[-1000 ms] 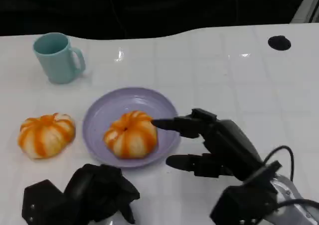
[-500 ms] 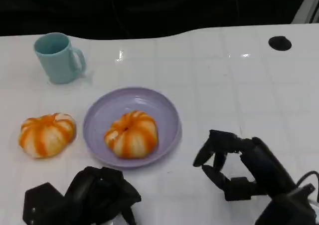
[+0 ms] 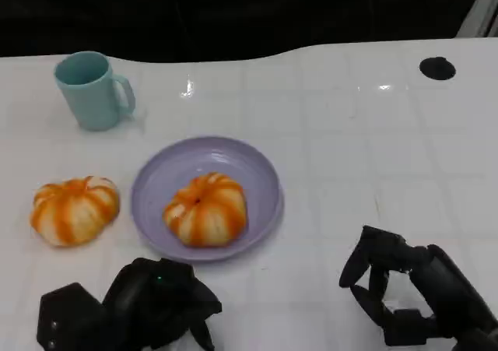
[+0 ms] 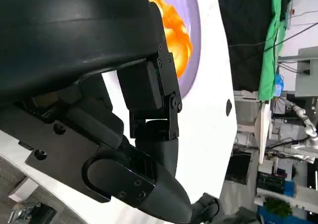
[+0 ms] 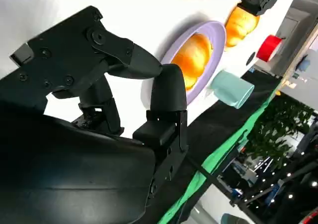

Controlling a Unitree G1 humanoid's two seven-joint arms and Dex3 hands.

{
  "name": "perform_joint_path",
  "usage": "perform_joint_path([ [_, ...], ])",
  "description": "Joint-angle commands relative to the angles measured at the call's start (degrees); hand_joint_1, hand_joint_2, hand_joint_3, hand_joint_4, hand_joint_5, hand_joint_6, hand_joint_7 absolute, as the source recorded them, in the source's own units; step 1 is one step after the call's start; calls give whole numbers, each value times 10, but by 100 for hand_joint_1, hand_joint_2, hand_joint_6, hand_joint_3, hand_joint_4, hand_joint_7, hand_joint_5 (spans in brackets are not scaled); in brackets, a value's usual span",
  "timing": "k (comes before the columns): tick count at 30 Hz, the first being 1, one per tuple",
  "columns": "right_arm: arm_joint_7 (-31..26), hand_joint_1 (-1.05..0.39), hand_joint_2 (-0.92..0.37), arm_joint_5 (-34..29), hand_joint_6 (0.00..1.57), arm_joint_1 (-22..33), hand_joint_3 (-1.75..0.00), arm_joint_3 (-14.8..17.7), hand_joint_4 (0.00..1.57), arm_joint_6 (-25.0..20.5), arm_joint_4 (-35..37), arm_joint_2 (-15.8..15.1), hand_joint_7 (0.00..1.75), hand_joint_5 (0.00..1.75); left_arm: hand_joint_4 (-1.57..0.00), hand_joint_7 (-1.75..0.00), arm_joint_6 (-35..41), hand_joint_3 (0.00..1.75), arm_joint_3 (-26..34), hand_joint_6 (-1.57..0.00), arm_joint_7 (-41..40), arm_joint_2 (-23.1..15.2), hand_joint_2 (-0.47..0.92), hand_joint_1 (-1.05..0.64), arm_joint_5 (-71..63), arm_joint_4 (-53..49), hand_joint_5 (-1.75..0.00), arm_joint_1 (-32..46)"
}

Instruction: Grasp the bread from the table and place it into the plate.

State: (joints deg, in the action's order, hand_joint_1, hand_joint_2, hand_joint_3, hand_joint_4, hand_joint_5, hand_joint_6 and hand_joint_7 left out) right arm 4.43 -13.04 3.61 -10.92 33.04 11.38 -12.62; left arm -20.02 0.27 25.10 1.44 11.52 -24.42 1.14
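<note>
Sitting in plate: one bread (image 3: 205,209), orange-and-white striped, lies a little toward the near side of the dish; the left wrist view shows it (image 4: 175,33) past the hand's shell, and the right wrist view shows it (image 5: 193,58) too.
Plate: lilac plate (image 3: 261,181) at the middle of the white table (image 3: 366,149), rim bare on the far and right sides.
Second bread: bread on table (image 3: 74,209) just left of the plate, apart from its rim, resting on the tabletop.
Left hand: left hand (image 3: 148,304) at the near edge, just in front of the plate; fingers curled in, holding nothing, touching neither bread.
Right hand: right hand (image 3: 408,296) low at the near right, well apart from the plate; fingers bent and closed at the tips, with white table showing between them, nothing held.
Mug: pale teal mug (image 3: 92,89) upright at far left, handle to the right.
Black disc: black disc (image 3: 436,68) near the far right edge.
</note>
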Motion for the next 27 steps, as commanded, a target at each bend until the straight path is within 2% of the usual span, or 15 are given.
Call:
perform_joint_path([
  [1, 12, -28, -56, 25, 52, 25, -108, 15, 71, -3, -13, -5, 159, 175, -149, -48, 4, 1, 2, -157, -5, -8, 81, -105, -2, 7, -96, 5],
  [8, 22, -34, -58, 55, 51, 46, -106, 21, 66, 8, 2, 8, 160, 175, -149, -47, -2, 0, 5, -157, 3, -10, 79, -105, 4, 3, -96, 12],
  [14, 21, -31, -59, 61, 50, 47, -98, 23, 67, 24, 19, 19, 156, 175, -149, -49, 5, 0, 5, -157, -5, -10, 79, -105, 1, 13, -96, 18],
  [27, -9, -32, -59, 20, 54, 19, -94, 29, 64, 56, 65, 29, 149, 175, -148, -49, -4, 1, 13, -157, 7, -17, 80, -105, 7, -8, -97, 4],
])
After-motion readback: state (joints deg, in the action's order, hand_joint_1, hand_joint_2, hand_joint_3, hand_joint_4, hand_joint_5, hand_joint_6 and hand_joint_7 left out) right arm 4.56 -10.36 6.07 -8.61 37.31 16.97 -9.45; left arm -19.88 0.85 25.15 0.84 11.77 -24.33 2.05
